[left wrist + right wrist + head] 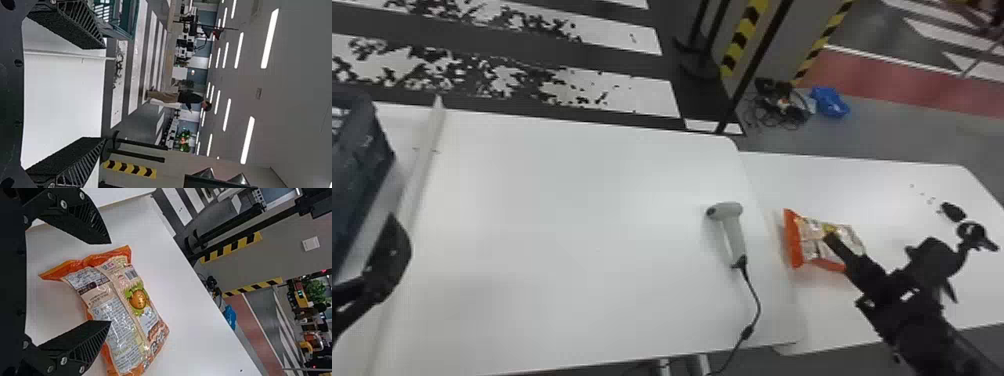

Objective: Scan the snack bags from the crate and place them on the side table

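Note:
An orange snack bag (819, 240) lies on the side table (837, 175), printed side up. My right gripper (832, 240) stands over it in the head view. In the right wrist view the fingers of this gripper (110, 282) are spread, with the snack bag (125, 309) beyond and partly between them. At the left edge of the head view my left gripper (394, 245) is beside the dark crate (362, 170). Its fingers stand wide apart in the left wrist view, nothing between this gripper (105, 93). The scanner (729, 220) lies on the main table near its right side.
The scanner's cable (757, 305) runs off the front edge of the main table (572, 240). A low raised strip (424, 150) crosses that table beside the crate. A striped pillar (752, 35) stands behind the tables.

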Robot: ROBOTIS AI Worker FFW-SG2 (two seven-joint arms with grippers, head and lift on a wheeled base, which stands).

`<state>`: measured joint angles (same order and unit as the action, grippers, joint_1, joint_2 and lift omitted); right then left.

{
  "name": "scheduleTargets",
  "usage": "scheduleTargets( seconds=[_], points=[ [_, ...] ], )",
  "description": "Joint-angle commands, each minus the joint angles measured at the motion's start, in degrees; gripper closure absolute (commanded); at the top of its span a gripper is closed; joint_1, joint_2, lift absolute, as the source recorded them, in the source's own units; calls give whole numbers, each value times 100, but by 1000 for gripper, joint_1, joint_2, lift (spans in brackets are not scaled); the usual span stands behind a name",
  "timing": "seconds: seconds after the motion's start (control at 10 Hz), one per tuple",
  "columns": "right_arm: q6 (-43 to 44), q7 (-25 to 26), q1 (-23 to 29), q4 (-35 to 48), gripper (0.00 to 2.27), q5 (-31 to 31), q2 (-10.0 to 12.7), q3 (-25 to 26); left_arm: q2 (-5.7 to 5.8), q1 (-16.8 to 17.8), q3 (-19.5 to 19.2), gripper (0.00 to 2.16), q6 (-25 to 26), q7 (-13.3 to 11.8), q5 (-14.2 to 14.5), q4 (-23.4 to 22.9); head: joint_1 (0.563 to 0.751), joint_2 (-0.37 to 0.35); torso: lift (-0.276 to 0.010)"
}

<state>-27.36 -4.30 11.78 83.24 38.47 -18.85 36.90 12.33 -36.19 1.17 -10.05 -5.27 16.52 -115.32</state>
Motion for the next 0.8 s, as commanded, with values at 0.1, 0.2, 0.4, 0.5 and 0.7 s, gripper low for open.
scheduleTargets(
  seconds=[0.1,0.2,0.4,0.5,0.7],
  points=[
    [-38,17,562,1520,36,-112,399,-8,-29,25,15,33,52,0,0,-16,695,-350,-81],
    [-20,-1,799,2074,36,-174,584,-51,-29,33,32,33,52,0,0,-16,695,-350,-81],
    [-20,-62,1256,3023,39,-270,865,-368,-29,33,50,33,52,0,0,-16,695,-350,-81],
    [50,-71,1362,3269,46,-552,927,-702,-29,25,59,33,52,0,0,-16,695,-350,-81],
    [577,8,1564,3498,53,-1299,1023,-1677,-29,-2,85,33,52,53,0,-16,695,-325,-81]
  ],
)
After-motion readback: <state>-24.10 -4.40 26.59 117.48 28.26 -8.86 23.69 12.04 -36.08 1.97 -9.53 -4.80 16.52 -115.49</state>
